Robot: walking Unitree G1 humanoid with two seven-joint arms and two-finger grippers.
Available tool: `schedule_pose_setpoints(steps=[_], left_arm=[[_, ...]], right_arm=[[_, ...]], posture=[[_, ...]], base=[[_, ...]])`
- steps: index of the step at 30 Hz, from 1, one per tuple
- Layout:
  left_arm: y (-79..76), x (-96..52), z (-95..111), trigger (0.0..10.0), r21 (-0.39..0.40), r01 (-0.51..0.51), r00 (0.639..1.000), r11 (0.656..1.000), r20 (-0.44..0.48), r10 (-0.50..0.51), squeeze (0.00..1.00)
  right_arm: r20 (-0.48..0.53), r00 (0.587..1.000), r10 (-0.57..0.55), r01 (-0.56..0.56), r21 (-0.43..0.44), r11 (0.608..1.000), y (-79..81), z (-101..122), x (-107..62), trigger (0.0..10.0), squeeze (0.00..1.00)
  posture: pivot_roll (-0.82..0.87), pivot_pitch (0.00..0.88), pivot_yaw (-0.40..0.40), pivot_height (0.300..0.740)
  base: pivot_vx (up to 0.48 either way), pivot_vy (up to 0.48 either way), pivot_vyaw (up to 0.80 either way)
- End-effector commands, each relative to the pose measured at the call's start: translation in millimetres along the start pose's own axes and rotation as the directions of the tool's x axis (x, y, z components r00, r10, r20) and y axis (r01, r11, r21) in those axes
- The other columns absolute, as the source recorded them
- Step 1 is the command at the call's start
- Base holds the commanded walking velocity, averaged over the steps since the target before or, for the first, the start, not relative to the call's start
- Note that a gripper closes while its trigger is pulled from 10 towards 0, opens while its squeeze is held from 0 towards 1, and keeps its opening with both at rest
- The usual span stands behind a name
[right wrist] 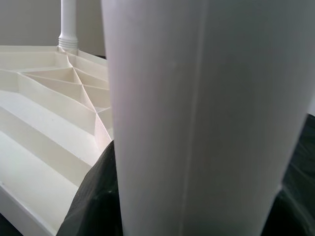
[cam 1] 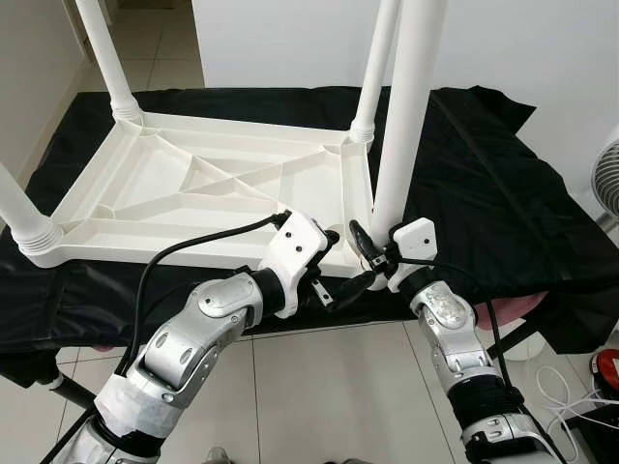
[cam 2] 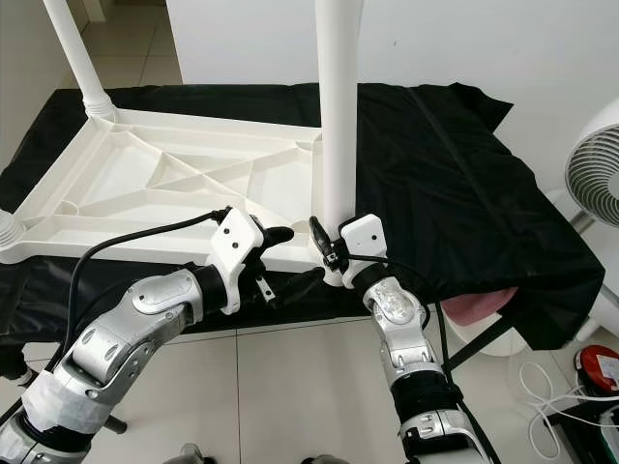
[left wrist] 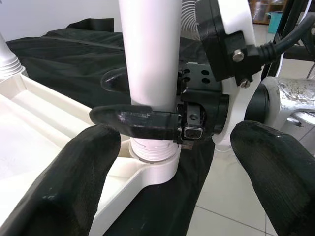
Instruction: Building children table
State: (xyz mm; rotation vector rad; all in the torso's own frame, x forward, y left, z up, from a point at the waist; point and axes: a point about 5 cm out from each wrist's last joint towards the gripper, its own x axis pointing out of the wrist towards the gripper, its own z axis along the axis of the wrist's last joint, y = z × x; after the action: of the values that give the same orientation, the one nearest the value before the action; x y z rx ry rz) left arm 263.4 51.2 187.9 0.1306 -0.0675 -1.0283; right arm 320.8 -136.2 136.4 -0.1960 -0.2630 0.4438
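Note:
The white plastic table top (cam 1: 116, 193) lies upside down on a black cloth (cam 1: 484, 193). Three white legs stand in its corners: far left (cam 1: 106, 58), far right (cam 1: 372, 77) and near left (cam 1: 19, 213). A fourth leg (cam 1: 406, 116) stands upright at the near right corner, with its ribbed end (left wrist: 152, 152) in the socket. My right gripper (cam 1: 377, 246) is shut on this leg just above the socket. My left gripper (cam 1: 343, 261) stands open right beside it, its fingers (left wrist: 74, 182) spread wide on either side of the leg's base without touching it.
The cloth-covered surface ends close in front of me, with tiled floor (cam 1: 319, 387) below. A white fan (cam 2: 595, 174) stands at the right. A red object (cam 1: 607, 367) and white cables (cam 2: 556, 391) lie on the floor at the lower right. A white wall (cam 2: 484, 39) is behind.

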Motion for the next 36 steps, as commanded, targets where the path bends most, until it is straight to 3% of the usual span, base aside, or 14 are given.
schedule_pose_setpoints(steps=[1, 6, 21, 26, 29, 36], left_arm=[[-3.7, -0.3, 4.3, 10.0, 0.006, 0.071, 0.997, 0.997, 0.007, -0.071, 0.0], [-2.9, -0.5, 4.4, 10.0, 0.006, 0.07, 0.998, 0.998, 0.008, -0.07, 0.0], [-3.8, -0.5, 4.2, 10.0, 0.006, 0.076, 0.997, 0.997, 0.006, -0.076, 0.0], [-3.9, -1.1, 4.4, 10.0, 0.006, 0.072, 0.997, 0.997, 0.007, -0.072, 0.0], [-3.8, -1.7, 4.4, 10.0, 0.006, 0.071, 0.997, 0.997, 0.007, -0.071, 0.0], [-3.7, -1.4, 3.9, 10.0, 0.006, 0.072, 0.997, 0.997, 0.006, -0.072, 0.0]], right_arm=[[-0.23, 0.973, -0.008, 0.043, 0.145, 0.989, 5.9, -46.0, -24.4, 10.0, 0.0], [-0.277, 0.957, -0.085, 0.154, 0.239, 0.959, 0.1, -54.8, -29.6, 10.0, 0.0], [-0.309, 0.945, -0.108, 0.187, 0.239, 0.953, -1.2, -59.6, -31.0, 10.0, 0.0], [-0.369, 0.911, -0.183, 0.293, 0.269, 0.917, -7.1, -68.0, -34.4, 10.0, 0.0], [-0.399, 0.891, -0.218, 0.361, 0.329, 0.873, -9.4, -71.7, -35.6, 10.0, 0.0], [-0.375, 0.904, -0.206, 0.318, 0.266, 0.91, -8.4, -68.7, -33.9, 10.0, 0.0]], posture=[[0.04, 0.089, -0.015, 0.74], [0.04, 0.09, -0.014, 0.74], [0.04, 0.094, -0.01, 0.74], [0.04, 0.096, -0.013, 0.74], [0.04, 0.096, -0.012, 0.74], [0.04, 0.092, -0.01, 0.74]], base=[[0.0, 0.0, 0.0], [0.0, 0.0, 0.0], [0.0, 0.0, 0.0], [0.0, 0.0, 0.0], [0.0, 0.0, 0.0], [0.0, 0.0, 0.0]])
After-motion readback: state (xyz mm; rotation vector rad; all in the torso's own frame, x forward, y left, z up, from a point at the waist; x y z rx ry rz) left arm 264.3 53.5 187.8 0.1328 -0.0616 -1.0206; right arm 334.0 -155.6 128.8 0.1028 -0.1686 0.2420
